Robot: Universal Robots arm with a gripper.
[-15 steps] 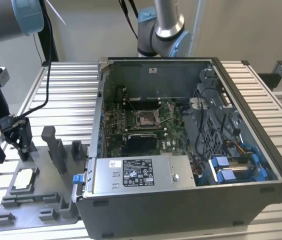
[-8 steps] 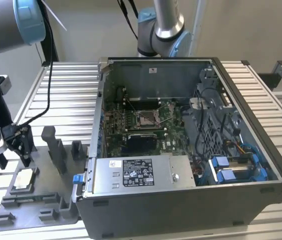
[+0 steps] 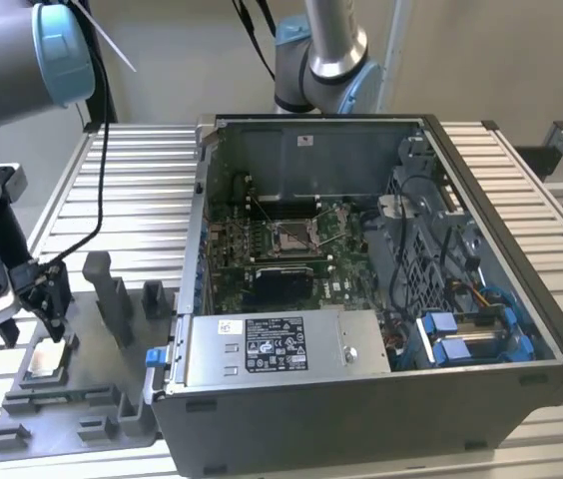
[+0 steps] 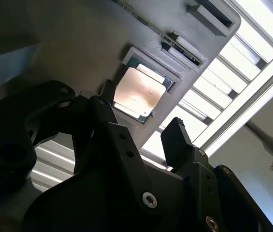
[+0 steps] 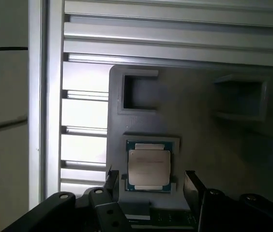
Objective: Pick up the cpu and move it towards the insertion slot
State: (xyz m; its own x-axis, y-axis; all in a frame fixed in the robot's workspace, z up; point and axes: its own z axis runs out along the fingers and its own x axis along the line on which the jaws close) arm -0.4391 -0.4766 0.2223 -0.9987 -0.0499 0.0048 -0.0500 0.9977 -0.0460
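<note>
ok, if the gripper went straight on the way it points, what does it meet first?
Likely the cpu, seated in the grey tray, straight ahead of the open gripper; depth unclear.

I am getting soft, even light in the exterior view, with the inside of the computer case (image 3: 361,419) lying in shade. In the second wrist view the slatted table (image 4: 214,101) is blowing out white and the cpu (image 4: 139,94) is catching a warm glare. In the first wrist view the gripper (image 5: 150,184) is showing as a dark silhouette.
</note>
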